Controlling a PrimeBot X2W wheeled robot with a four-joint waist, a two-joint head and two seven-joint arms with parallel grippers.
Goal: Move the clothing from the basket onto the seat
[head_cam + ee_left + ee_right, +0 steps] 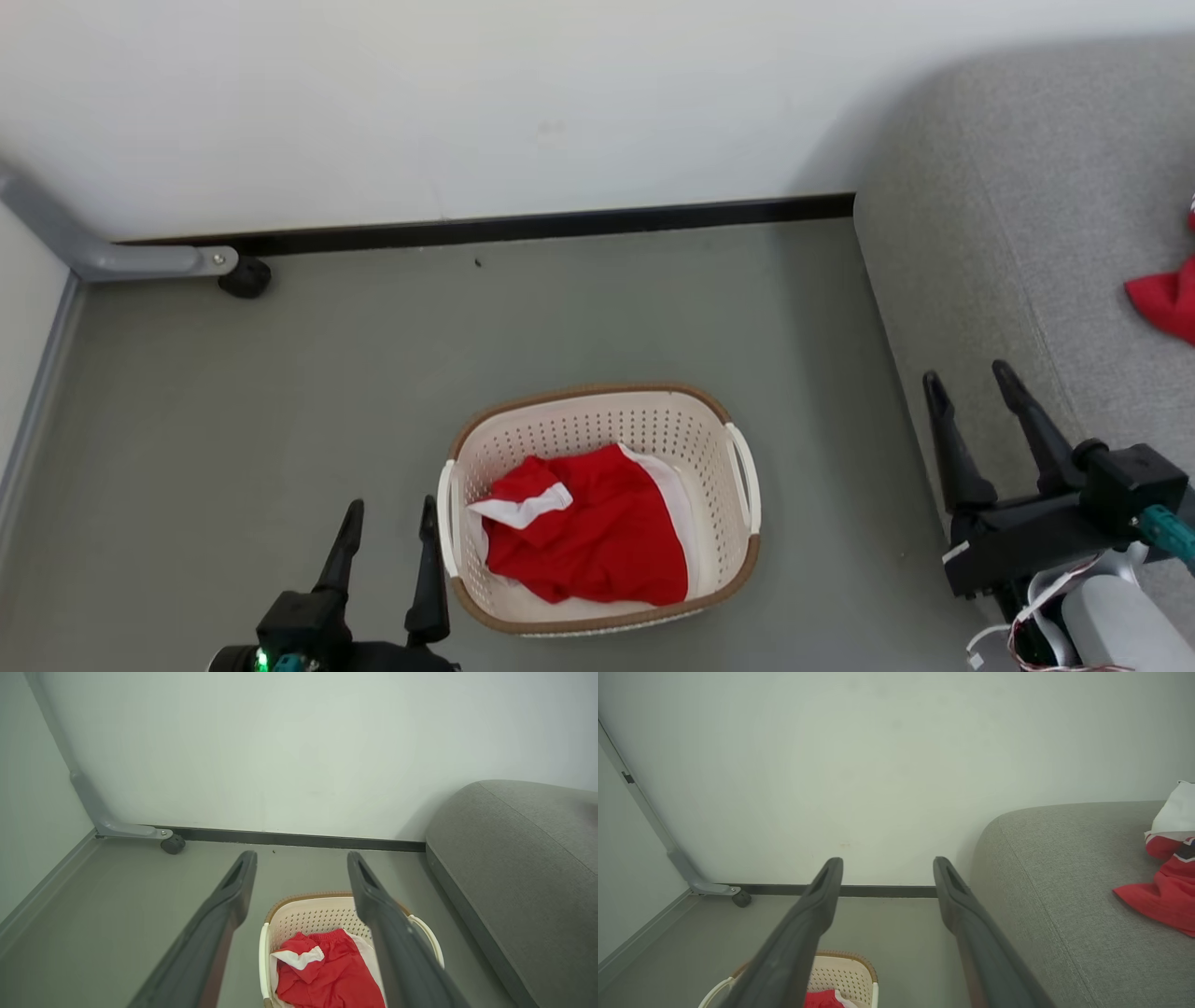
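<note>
Our left gripper (392, 504) and right gripper (968, 373) both gape wide, holding nothing; one red sports garment (588, 537) lies in the laundry basket (597, 390) on the floor (280, 420), another red garment (1167, 299) on the grey sofa (1008, 233)

Head view: high, steeply down over laundry basket (597, 390) beside sofa (990, 243). Wrist views: low, facing wall (280, 742); same laundry basket, sofa shared.

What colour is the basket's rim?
Brown woven-look rim on the cream-white basket; clearest in head view.
</note>
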